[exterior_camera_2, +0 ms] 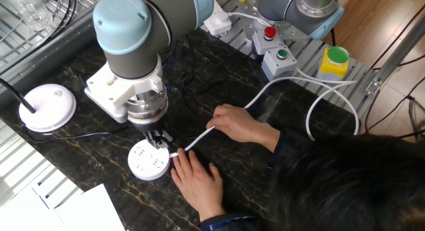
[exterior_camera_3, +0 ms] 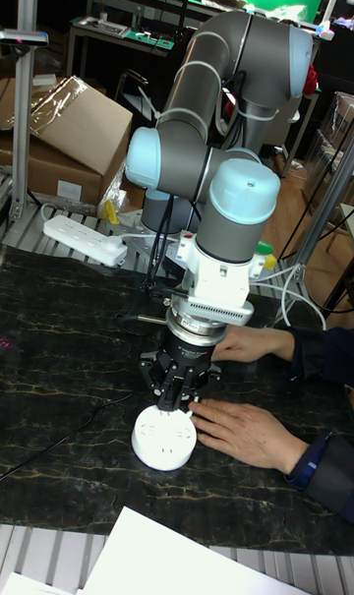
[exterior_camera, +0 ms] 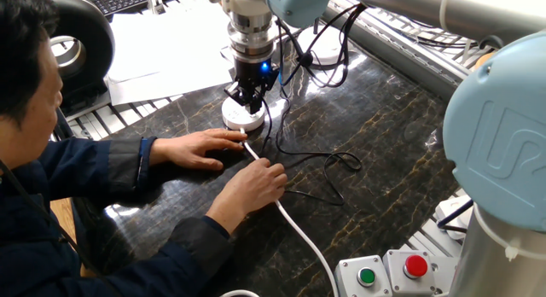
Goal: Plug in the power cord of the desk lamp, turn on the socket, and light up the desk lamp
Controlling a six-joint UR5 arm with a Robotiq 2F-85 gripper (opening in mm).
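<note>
My gripper (exterior_camera_3: 177, 395) stands upright on the socket's (exterior_camera_3: 165, 440) 12 o'clock edge, fingers nearly together on something dark I cannot identify; socket faces up.

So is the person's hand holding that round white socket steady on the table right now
Yes, in the other fixed view a hand lies flat on the table with its fingers against the socket, right beside the claw.

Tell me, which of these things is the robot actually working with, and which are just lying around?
Part of the job:
the socket
the power cord
the desk lamp
the gripper, right over the socket

Just lying about:
the power strip
the button box
the cardboard box
the paper sheets
</note>
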